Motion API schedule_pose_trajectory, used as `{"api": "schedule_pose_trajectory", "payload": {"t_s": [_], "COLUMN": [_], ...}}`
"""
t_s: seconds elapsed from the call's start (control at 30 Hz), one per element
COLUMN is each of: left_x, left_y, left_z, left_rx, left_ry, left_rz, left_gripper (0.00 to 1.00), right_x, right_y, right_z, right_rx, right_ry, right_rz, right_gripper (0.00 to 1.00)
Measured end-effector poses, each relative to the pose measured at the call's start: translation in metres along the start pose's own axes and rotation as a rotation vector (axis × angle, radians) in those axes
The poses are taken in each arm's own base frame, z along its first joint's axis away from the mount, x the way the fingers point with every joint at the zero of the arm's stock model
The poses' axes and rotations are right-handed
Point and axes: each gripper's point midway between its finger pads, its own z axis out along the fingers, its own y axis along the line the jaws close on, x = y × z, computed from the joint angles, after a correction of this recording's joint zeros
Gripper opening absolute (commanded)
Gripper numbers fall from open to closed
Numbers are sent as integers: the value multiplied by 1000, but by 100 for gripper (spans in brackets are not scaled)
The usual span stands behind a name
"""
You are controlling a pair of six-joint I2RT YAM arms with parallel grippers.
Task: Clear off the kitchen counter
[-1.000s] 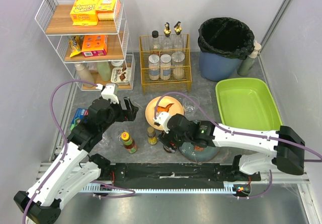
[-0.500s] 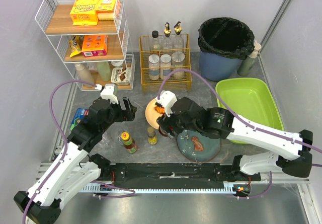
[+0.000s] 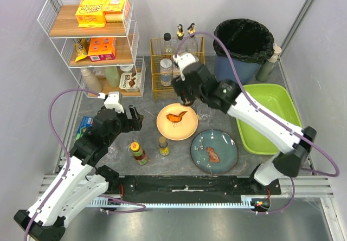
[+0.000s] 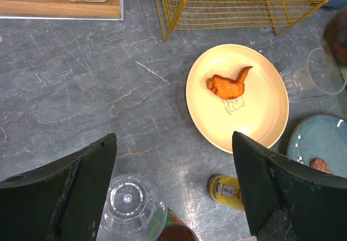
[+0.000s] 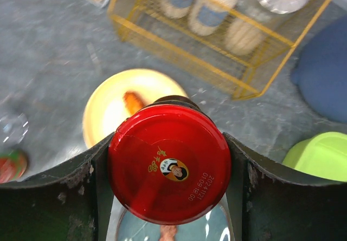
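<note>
Holding a red-lidded jar (image 5: 179,181) in the right gripper (image 5: 169,154), fingers pressed on both sides of the lid. Lifted off the kitchen counter (image 4: 81,78), hanging over the front edge of the yellow wire rack (image 3: 178,81) at 12 o'clock. Left gripper (image 4: 173,143) spread wide with nothing between the jaws, hovering over bare stone on the counter's 9 o'clock side.

Around the left gripper:
- Upturned clear cup (image 4: 132,206) just below at 6 o'clock, with a small sauce bottle (image 3: 139,153) beside it.
- Yellow-labelled bottle (image 4: 225,189) at 5 o'clock, just off the rim of the yellow plate (image 4: 244,127).
- Fried wing piece (image 4: 226,85) lying on that plate.
- Clear glass (image 4: 314,76) right against the plate's 3 o'clock rim.
- Blue plate (image 3: 222,141) at 4 o'clock of the yellow one, near but apart, carrying a brown scrap.

Edges:
- White wire rack (image 3: 64,28) filling the 11 o'clock corner, its bottom shelf reaching the stone.
- Blue packet (image 3: 85,124) at the 9 o'clock edge.
- Trash bin (image 3: 233,70) at 1 o'clock, with a green bottle (image 3: 267,69) squeezed between it and the wall.
- Lime-green tray (image 3: 265,111) along the 3 o'clock edge, with the right arm crossing over it.

Open room:
- Bare stone between the white rack and the yellow plate.
- Narrow strip along the 6 o'clock edge in front of the bottles and the blue plate.
</note>
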Motion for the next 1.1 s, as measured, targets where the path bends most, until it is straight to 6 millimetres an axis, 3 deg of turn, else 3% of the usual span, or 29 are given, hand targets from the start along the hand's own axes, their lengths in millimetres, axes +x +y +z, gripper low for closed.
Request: {"api": "schedule_pose_trajectory", "payload": {"t_s": [0.1, 0.2, 0.43, 0.8, 1.1], "left_x": [-1, -1, 0, 2, 6], "left_y": [1, 2, 3, 4, 6], "left_z": [-1, -1, 1, 4, 8], "left_rx": [-5, -12, -18, -26, -44], "left_ry": [-5, -7, -1, 12, 28], "left_rz": [0, -1, 1, 5, 10], "left_gripper": [92, 92, 92, 92, 92], "right_x": [-10, -20, -23, -26, -7], "right_y": [-35, -57, -74, -109, -119], "right_z": [33, 67, 111, 138, 156], "right_rx": [77, 124, 148, 166, 152], "right_ry": [20, 24, 30, -21, -5], "right_rz": [30, 41, 46, 117, 156], "right_gripper": [8, 8, 8, 8, 8]}}
